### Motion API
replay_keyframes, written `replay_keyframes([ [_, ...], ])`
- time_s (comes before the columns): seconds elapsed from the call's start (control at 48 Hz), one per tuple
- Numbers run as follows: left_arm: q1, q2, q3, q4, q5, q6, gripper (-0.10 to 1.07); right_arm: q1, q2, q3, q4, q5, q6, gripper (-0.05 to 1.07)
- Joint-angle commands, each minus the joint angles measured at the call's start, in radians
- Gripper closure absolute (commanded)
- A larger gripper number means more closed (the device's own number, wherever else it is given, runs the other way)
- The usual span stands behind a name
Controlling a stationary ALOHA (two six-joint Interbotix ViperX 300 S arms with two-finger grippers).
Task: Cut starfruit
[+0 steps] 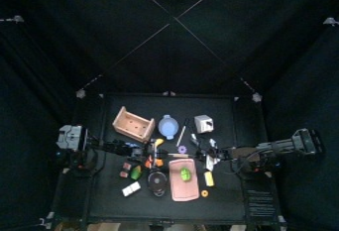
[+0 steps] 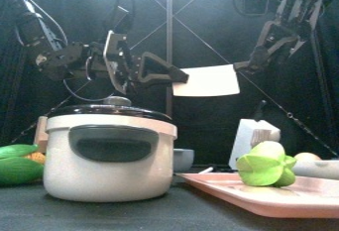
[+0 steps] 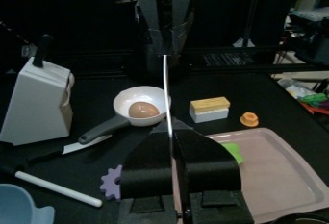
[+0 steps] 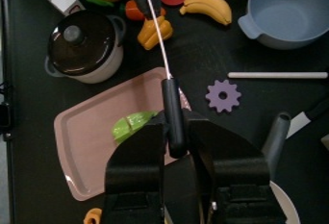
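black curtains (image 1: 79, 27), small black table (image 1: 106, 111)

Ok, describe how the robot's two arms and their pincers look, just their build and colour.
Both arms are black, built from jointed segments with black cables looping along them. The left pincer ends in two broad, flat black jaws, matte and unmarked. The right pincer has the same pair of wide black jaws. In the front view the left arm and right arm show angular black links with pale glints on their edges.

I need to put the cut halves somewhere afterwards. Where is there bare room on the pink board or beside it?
The pink board is bare over most of its surface; only the starfruit lies on it. Black table shows between the board and the purple gear. It is crowded beyond the black pot, among the banana and blue bowl.
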Motion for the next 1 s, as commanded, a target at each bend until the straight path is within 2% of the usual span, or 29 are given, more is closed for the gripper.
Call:
replay_keyframes([
  [0.0, -0.008, -0.009, -0.028, 0.003, -0.008, -0.002, 0.79, -0.005, -0.005, -0.008, 0.008, 0.002, 0.003, 0.55],
  [0.25, -0.075, 0.005, -0.037, 0.005, -0.008, -0.002, 0.79, 0.049, -0.005, 0.018, 0.081, 0.012, -0.003, 0.55],
  [0.5, -0.135, 0.067, -0.075, 0.008, -0.008, -0.003, 0.79, 0.126, 0.021, 0.066, 0.115, 0.012, 0.003, 0.55],
  [0.771, -0.183, 0.123, -0.117, -0.003, -0.006, -0.006, 0.79, 0.14, 0.077, 0.091, 0.135, 0.012, 0.003, 0.55],
  [0.979, -0.195, 0.158, -0.135, -0.051, 0.025, -0.006, 0.79, 0.14, 0.104, 0.098, 0.15, 0.025, 0.005, 0.55],
])
